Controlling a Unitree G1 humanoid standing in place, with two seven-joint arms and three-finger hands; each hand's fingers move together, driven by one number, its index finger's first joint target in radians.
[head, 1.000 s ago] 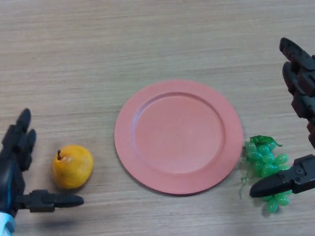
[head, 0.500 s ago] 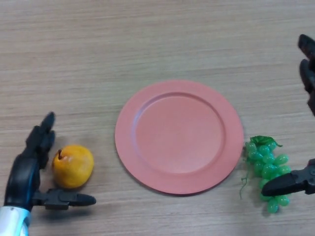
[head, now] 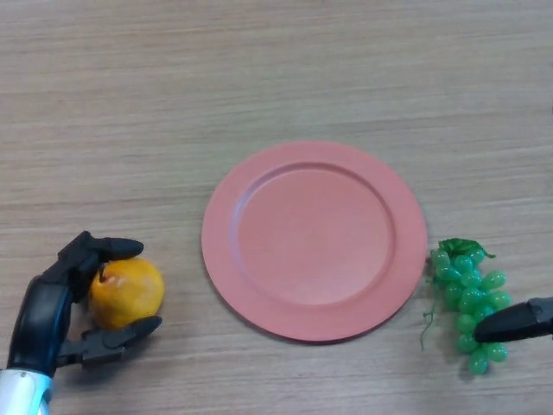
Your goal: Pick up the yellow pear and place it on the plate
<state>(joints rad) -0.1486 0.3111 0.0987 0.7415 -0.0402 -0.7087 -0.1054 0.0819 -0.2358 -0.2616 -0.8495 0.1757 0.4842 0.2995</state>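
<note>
The yellow pear (head: 127, 292) sits on the wooden bench (head: 276, 78) at the near left, its short brown stem pointing up and slightly to the left. The left hand (head: 54, 304) has come in around it from the left: the fingers (head: 105, 248) curl over the far side of the pear near the stem, and the thumb (head: 121, 335) reaches along its near side, so the fruit is enclosed between them. The fingers appear to touch the pear's top left, while the thumb lies right at its lower edge; whether it presses the skin cannot be told. The pear looks to be resting on the bench, not lifted.

The pink plate (head: 259, 285) lies flat in the middle of the bench, just to the right of the pear with a small strip of bare wood between them. It is round, with a broad raised rim.

A bunch of green grapes (head: 467, 281) with a small leaf at the far end lies just beyond the plate's right rim, near it but not clearly touching.

The right hand (head: 517, 322) shows only as one dark tip coming in from the right edge, lying over the near right part of the grapes. Too little of it shows to say how its fingers stand.
</note>
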